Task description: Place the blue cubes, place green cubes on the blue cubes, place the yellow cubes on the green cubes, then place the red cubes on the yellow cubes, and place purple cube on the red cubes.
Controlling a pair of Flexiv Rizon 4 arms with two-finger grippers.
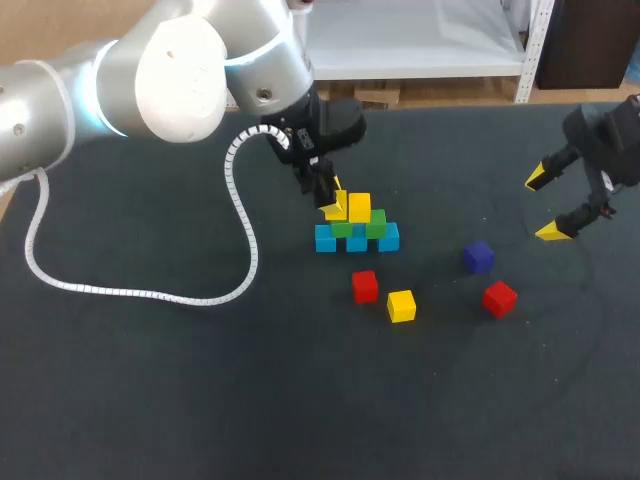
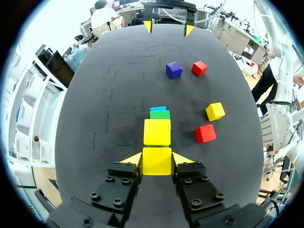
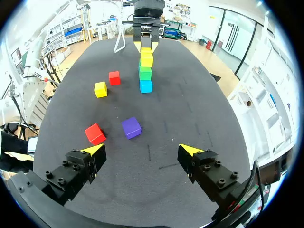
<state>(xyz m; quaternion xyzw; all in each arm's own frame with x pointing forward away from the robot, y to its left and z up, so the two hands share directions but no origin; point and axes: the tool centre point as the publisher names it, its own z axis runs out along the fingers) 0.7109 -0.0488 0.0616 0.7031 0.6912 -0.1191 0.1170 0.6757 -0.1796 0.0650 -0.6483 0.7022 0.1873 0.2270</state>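
left jaws clasp a yellow cube (image 2: 156,160) just over the green cubes (image 1: 376,226).

Left arm (image 1: 170,70) silver-white; white coiled cable (image 1: 130,290); left tool (image 2: 156,159), right tool (image 3: 141,150) black, yellow-tipped

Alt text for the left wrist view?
The left gripper grips a yellow cube; just ahead a second yellow cube tops a green cube and a blue cube. Nearby lie a loose yellow cube, two red cubes and a purple cube.
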